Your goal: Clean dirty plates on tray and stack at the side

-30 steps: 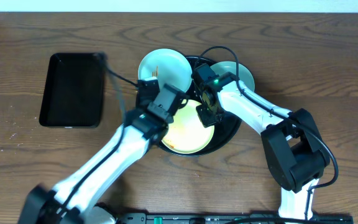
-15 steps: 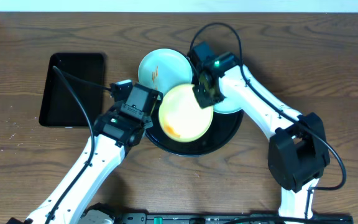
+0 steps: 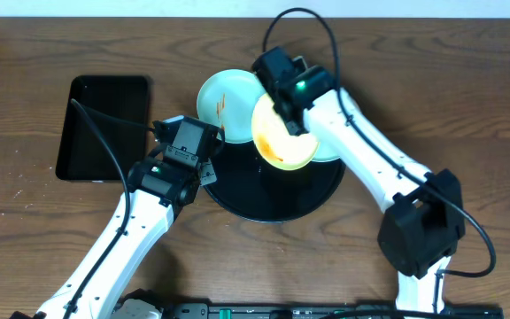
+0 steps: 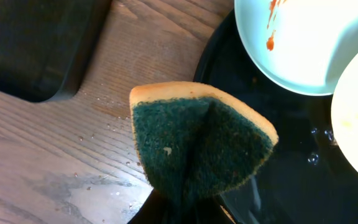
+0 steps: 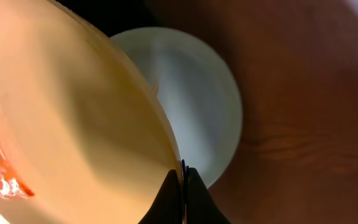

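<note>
Above the tray | our right gripper pinches the yellow plate, tilted for wiping | our left gripper clamps the sponge

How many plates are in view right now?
3. Yellow plate held above the tray by the right gripper; streaked mint plate at the tray's far-left edge; second mint plate partly hidden behind the yellow one.

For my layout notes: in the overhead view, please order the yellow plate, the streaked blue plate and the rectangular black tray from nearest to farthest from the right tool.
1. Yellow plate: held by its rim in the right tool.
2. Streaked blue plate: just left of the yellow one.
3. Rectangular black tray: far left, apart from the plates.
</note>
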Tool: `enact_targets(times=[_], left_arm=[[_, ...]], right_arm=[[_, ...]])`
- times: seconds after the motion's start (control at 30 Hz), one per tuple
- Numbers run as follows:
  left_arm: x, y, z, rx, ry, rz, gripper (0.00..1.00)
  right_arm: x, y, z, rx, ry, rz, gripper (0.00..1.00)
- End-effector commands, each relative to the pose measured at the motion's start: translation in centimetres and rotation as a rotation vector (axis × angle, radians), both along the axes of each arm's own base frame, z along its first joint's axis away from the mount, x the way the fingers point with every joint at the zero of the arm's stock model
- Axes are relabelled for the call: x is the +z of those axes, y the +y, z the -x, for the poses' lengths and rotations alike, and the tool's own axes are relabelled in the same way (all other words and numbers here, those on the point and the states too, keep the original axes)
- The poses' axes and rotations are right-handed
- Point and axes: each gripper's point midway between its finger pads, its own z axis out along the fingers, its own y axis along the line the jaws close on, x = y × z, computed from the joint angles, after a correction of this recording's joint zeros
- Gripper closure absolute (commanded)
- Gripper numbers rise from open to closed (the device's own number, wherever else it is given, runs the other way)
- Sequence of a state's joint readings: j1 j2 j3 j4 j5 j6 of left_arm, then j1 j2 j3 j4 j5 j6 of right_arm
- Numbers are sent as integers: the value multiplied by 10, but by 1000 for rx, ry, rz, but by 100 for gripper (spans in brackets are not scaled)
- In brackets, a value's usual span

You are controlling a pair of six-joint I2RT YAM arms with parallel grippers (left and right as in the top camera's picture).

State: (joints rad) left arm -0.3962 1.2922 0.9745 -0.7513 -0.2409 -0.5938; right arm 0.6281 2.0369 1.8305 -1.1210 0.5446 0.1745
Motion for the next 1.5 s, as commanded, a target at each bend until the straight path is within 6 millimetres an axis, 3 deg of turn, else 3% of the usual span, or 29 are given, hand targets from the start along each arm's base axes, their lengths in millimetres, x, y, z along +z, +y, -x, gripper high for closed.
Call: enact_targets(times=[0.0, 0.23, 0.43, 0.63, 0.73, 0.9, 1.0, 1.13, 1.23, 1.37, 1.47], left_arm=[[2, 2, 0, -7, -5, -6, 92], [1, 2, 0, -7, -2, -7, 92], [1, 2, 0, -6, -2, -7, 92], [1, 2, 0, -7, -2, -7, 93], [1, 2, 0, -6, -2, -7, 93], [1, 2, 1, -8, 1, -6, 93], [-1, -3, 2, -19, 11, 17, 93], [-1, -7, 2, -28, 11, 39, 93], [0, -19, -1, -53, 5, 100, 93], [2, -35, -5, -90, -2, 179, 93], [-4, -39, -6, -97, 15, 191, 93]], right_arm=[[40, 8, -1, 23, -164, 118, 99], [64, 19, 6, 50, -289, 256, 99], [90, 16, 7, 24, -414, 377, 99], [94, 16, 8, 18, -425, 366, 99], [94, 18, 10, -34, -446, 272, 99], [43, 35, 22, 12, -170, 24, 99], [20, 29, 29, -35, -3, -124, 99], [-11, 23, 54, -68, 321, -376, 99], [-33, 15, 65, -56, 434, -437, 99], [-71, 4, 74, -48, 474, -416, 99], [-95, 6, 80, -33, 475, -419, 99]])
